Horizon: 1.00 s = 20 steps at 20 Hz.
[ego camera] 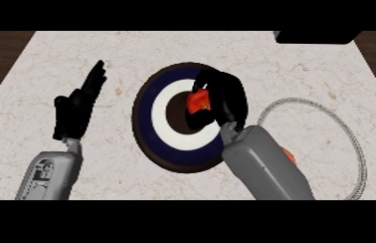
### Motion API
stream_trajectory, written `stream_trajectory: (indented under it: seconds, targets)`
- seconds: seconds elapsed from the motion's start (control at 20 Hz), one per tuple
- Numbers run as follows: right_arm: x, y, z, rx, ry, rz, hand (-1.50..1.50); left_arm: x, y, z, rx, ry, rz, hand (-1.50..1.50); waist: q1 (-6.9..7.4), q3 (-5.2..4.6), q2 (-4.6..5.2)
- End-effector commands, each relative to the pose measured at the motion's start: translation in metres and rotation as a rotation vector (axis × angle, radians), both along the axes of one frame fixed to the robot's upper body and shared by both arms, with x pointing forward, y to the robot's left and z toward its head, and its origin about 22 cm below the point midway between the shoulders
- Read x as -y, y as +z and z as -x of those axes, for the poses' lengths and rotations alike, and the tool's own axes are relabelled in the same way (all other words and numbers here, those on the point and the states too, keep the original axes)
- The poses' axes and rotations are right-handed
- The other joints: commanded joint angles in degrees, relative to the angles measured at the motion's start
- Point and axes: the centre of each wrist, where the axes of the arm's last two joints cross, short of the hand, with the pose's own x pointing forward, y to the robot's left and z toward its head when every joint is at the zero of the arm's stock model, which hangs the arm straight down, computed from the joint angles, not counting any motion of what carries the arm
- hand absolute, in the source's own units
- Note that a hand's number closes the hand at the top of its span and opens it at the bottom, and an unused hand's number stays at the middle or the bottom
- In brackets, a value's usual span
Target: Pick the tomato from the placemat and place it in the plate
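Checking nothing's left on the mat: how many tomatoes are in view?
1: the tomato, held in the right hand over the plate's centre. An orange-red patch beside the right forearm, over the placemat, is mostly hidden; I cannot tell what it is.

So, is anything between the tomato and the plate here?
Nothing visible. The right hand, fingers curled round the tomato, is over the plate's middle; the left hand rests open, off to the plate's left.

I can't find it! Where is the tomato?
Head view, near the middle: the right hand curls round the tomato over the plate, left of the placemat.
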Motion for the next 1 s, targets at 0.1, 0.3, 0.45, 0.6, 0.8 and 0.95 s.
stream_trajectory:
  seconds: [0.1, 0.3, 0.45, 0.6, 0.8, 0.95]
  targets:
    - [-0.014, -0.042, -0.018, -0.141, -0.062, -0.104, -1.50, 0.005, -0.005, 0.002, 0.000, -0.015, 0.006, 0.00, 0.89, 0.04, 0.20]
    - [-0.035, -0.050, -0.019, -0.103, -0.049, -0.160, -1.50, 0.006, 0.003, -0.002, 0.004, -0.027, 0.008, 0.00, 1.22, 0.04, 0.21]
    - [-0.027, -0.039, -0.031, -0.100, 0.004, -0.275, -1.50, 0.008, -0.015, 0.006, 0.013, -0.016, 0.011, 0.00, 0.63, 0.04, 0.19]
    - [-0.023, -0.048, -0.015, -0.005, -0.042, -0.448, -1.50, -0.015, -0.001, -0.003, 0.001, -0.028, 0.003, 0.00, 1.08, 0.09, 0.36]
    - [-0.017, -0.036, -0.008, 0.082, -0.125, -0.594, -1.50, 0.005, -0.003, -0.001, -0.013, 0.005, 0.012, 0.00, -0.91, 0.07, -0.29]
    - [0.025, -0.029, -0.019, 0.114, -0.225, -0.672, -1.50, -0.010, 0.008, -0.002, -0.018, 0.003, 0.020, 0.00, -1.66, 0.07, -0.40]
